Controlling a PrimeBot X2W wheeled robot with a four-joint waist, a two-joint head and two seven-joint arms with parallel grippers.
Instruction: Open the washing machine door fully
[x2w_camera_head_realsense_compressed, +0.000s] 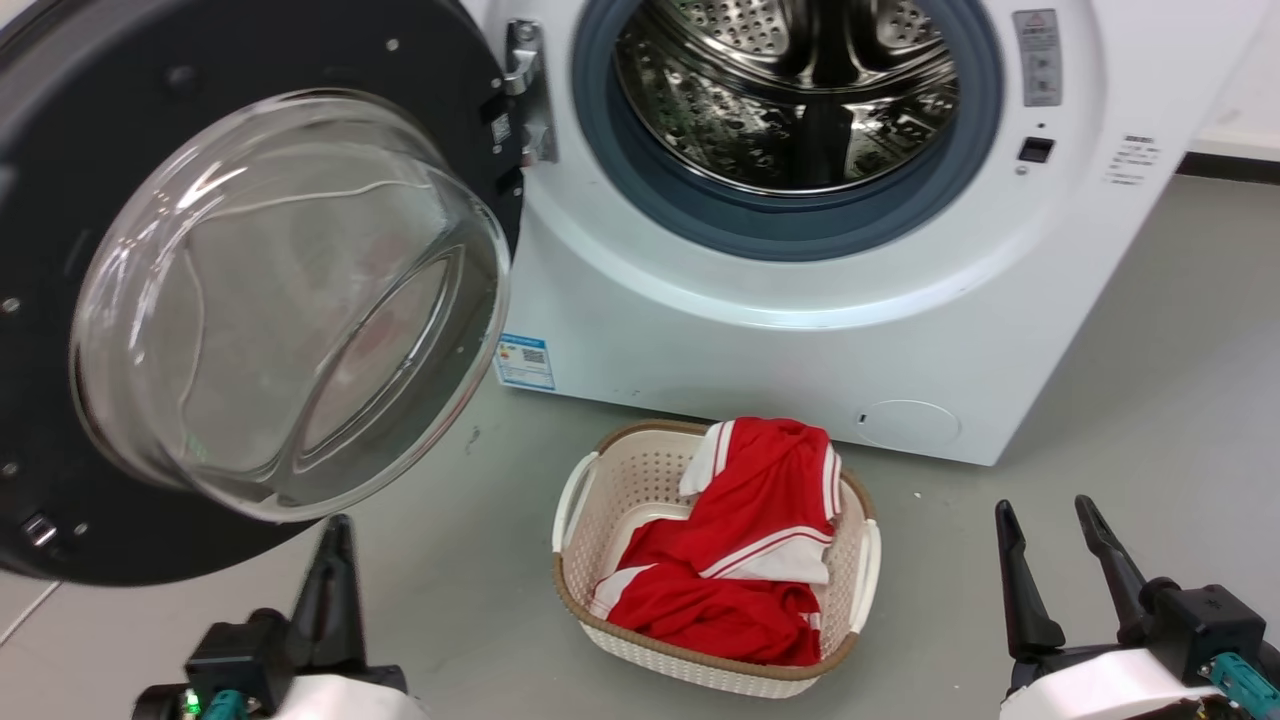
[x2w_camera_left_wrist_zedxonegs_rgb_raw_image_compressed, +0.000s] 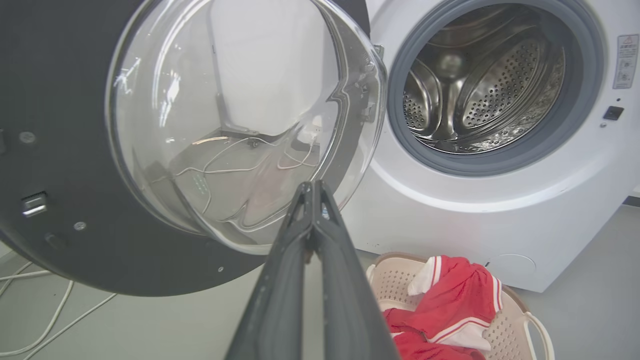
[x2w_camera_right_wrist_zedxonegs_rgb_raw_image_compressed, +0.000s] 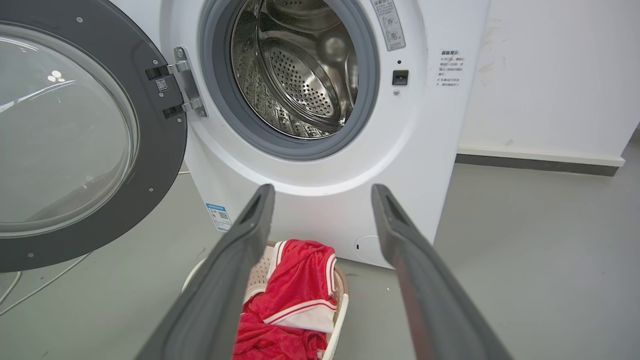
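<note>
The washing machine door (x2w_camera_head_realsense_compressed: 150, 130), a big black disc with a bulging clear glass bowl (x2w_camera_head_realsense_compressed: 290, 310), stands swung wide to the left on its steel hinge (x2w_camera_head_realsense_compressed: 528, 90). The same door (x2w_camera_left_wrist_zedxonegs_rgb_raw_image_compressed: 60, 150) (x2w_camera_right_wrist_zedxonegs_rgb_raw_image_compressed: 160, 125) appears in both wrist views, its inner side facing me. The steel drum (x2w_camera_head_realsense_compressed: 790, 90) lies exposed inside its blue-grey rubber ring (x2w_camera_head_realsense_compressed: 700, 215). My left gripper (x2w_camera_head_realsense_compressed: 335, 535) is shut and empty, just below the door's lower edge, apart from it. My right gripper (x2w_camera_head_realsense_compressed: 1045, 520) is open and empty at the lower right, far from the door.
A cream laundry basket (x2w_camera_head_realsense_compressed: 580, 490) holding a red and white garment (x2w_camera_head_realsense_compressed: 750, 540) sits on the grey floor before the white machine (x2w_camera_head_realsense_compressed: 700, 350). White cables (x2w_camera_left_wrist_zedxonegs_rgb_raw_image_compressed: 35, 310) trail on the floor under the door. A white wall with a dark skirting (x2w_camera_right_wrist_zedxonegs_rgb_raw_image_compressed: 535, 165) is to the right.
</note>
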